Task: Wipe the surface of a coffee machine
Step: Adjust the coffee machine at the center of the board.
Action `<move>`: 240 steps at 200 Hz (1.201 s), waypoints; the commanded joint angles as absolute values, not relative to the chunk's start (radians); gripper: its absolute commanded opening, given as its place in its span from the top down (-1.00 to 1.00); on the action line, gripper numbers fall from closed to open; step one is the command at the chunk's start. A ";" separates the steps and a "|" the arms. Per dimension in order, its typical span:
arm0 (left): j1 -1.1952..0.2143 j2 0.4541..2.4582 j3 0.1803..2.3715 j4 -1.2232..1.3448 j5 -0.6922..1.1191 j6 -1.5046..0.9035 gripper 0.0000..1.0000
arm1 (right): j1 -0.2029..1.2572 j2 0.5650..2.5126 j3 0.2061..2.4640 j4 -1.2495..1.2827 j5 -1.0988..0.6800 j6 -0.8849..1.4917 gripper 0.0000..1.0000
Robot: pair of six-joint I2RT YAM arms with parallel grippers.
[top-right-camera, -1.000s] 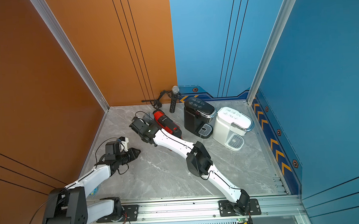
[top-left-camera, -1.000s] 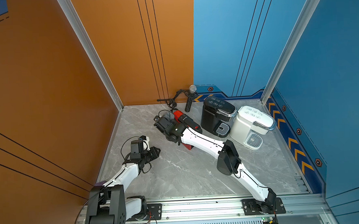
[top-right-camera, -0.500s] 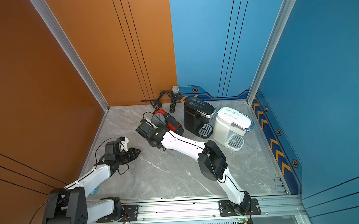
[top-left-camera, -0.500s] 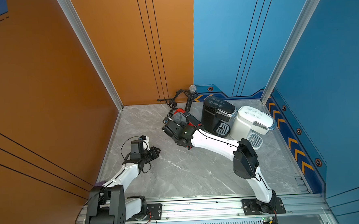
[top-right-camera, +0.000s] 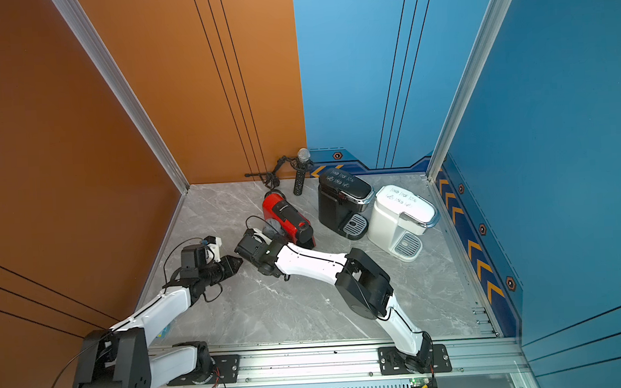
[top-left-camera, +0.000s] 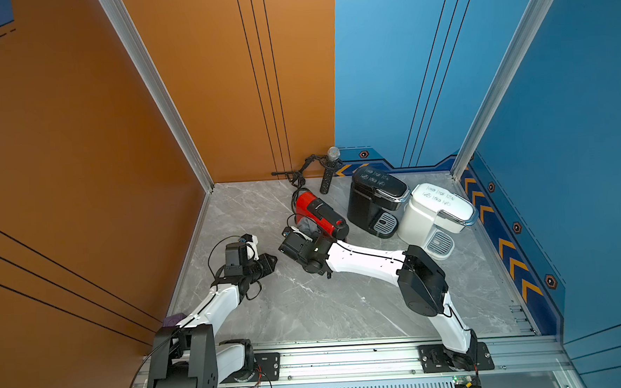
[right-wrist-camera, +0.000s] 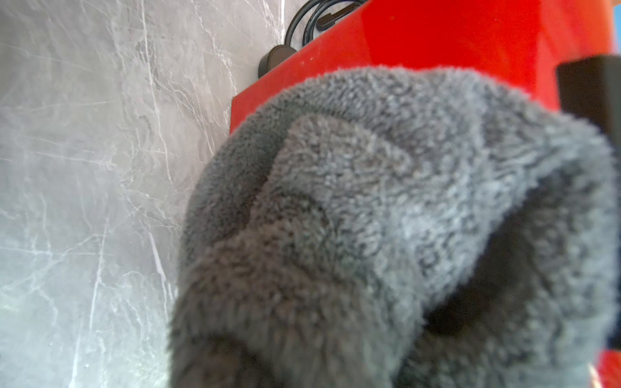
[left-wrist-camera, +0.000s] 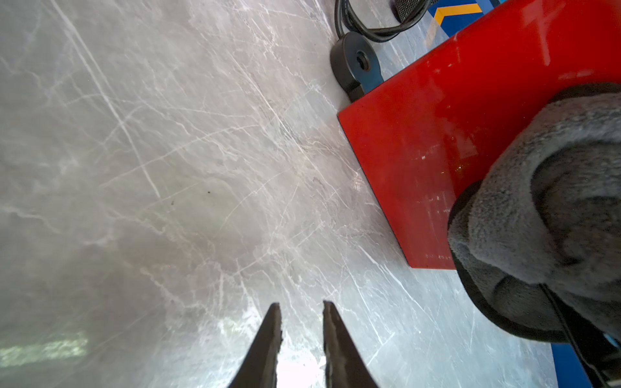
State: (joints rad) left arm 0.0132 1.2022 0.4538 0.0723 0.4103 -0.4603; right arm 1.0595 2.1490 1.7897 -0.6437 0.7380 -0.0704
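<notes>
A red coffee machine (top-left-camera: 321,214) (top-right-camera: 284,214) stands on the grey marble floor, its glossy red side (left-wrist-camera: 437,151) (right-wrist-camera: 437,43) facing both wrist cameras. My right gripper (top-left-camera: 304,233) (top-right-camera: 265,237) is shut on a grey fluffy cloth (top-left-camera: 307,225) (top-right-camera: 273,226) (right-wrist-camera: 369,218), which presses against that red side. The cloth hides the right fingers completely. My left gripper (top-left-camera: 270,261) (top-right-camera: 236,262) (left-wrist-camera: 300,304) hovers low over bare floor to the left of the red machine. Its jaws stand a narrow gap apart with nothing between them. The cloth (left-wrist-camera: 554,208) also shows in the left wrist view.
A black coffee machine (top-left-camera: 375,202) and a white one (top-left-camera: 436,214) stand to the right of the red one. A microphone (top-left-camera: 331,168) with coiled cable lies at the back wall. Orange and blue walls enclose the floor; the arm rail (top-left-camera: 347,364) runs along the front.
My right arm has swung its elbow to the right. The wrist and cloth have slid along the red machine's left side toward the front. The left arm has not moved.
</notes>
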 commanded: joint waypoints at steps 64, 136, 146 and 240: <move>0.011 1.170 0.432 0.086 0.429 -0.458 0.51 | 1.009 1.923 1.740 -0.649 0.822 -0.072 1.00; 0.011 1.181 0.435 0.086 0.424 -0.457 0.51 | 1.068 1.970 1.550 -0.634 0.732 0.063 1.00; 0.011 1.183 0.436 0.085 0.425 -0.457 0.51 | 1.079 1.986 1.543 -0.633 0.732 0.078 1.00; 0.011 1.170 0.432 0.085 0.425 -0.457 0.51 | 1.027 2.095 1.438 -0.555 0.725 0.101 1.00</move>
